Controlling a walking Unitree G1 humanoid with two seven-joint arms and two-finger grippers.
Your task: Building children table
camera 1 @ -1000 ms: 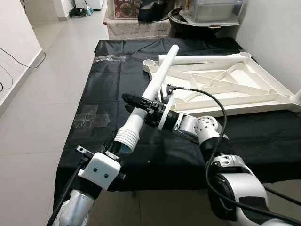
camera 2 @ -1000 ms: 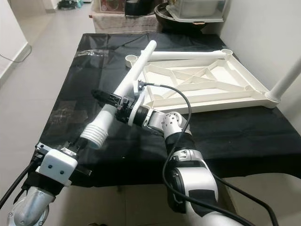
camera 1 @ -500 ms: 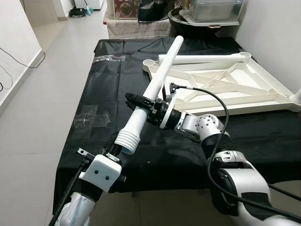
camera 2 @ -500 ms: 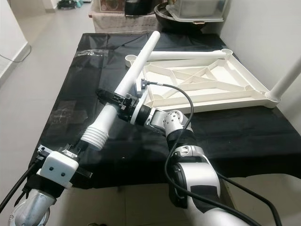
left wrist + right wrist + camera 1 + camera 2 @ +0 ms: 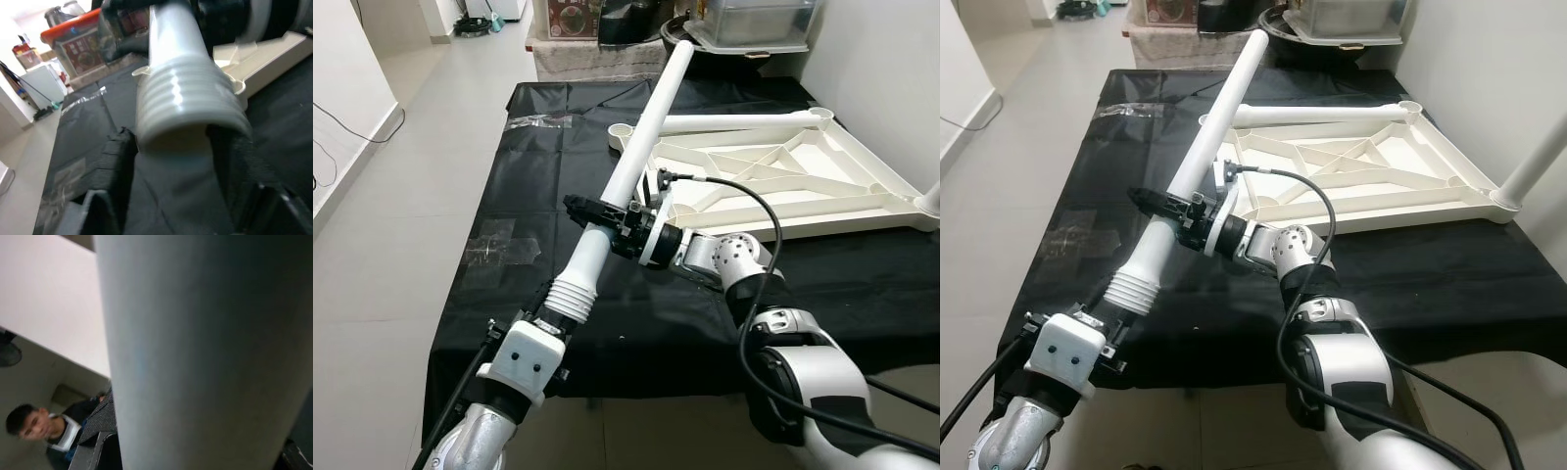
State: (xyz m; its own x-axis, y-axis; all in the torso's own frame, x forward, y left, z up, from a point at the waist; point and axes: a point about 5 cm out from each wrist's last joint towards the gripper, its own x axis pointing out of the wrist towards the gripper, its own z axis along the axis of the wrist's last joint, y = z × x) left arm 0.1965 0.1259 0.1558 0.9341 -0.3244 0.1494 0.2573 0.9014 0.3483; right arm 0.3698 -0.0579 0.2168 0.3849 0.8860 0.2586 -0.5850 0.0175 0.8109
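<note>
A long white table leg [image 5: 636, 147] slants up over the black-covered table [image 5: 529, 176], its ribbed end [image 5: 572, 294] lowest and nearest me. My left gripper [image 5: 551, 311] is open at that ribbed end; in the left wrist view its fingers [image 5: 117, 166] flank the ribs [image 5: 190, 98]. My right gripper [image 5: 599, 212] is shut on the leg's middle, and the leg [image 5: 205, 352] is pressed close to the right wrist camera. The white tabletop [image 5: 803, 186] lies upside down at the back right, with a second leg [image 5: 744, 121] lying along its far edge.
Another leg [image 5: 1538, 157] stands upright at the tabletop's right corner. Clear plastic wrap [image 5: 504, 245] lies on the cloth at the left. Boxes and a pot [image 5: 744, 29] crowd the far end. Open tiled floor [image 5: 401, 225] runs along the left. A person [image 5: 44, 431] is seen behind the leg.
The leg has tilted steeper, its far end rising toward the back. Its ribbed end has settled lower between my left gripper's fingers. My right gripper is in nearly the same place.
</note>
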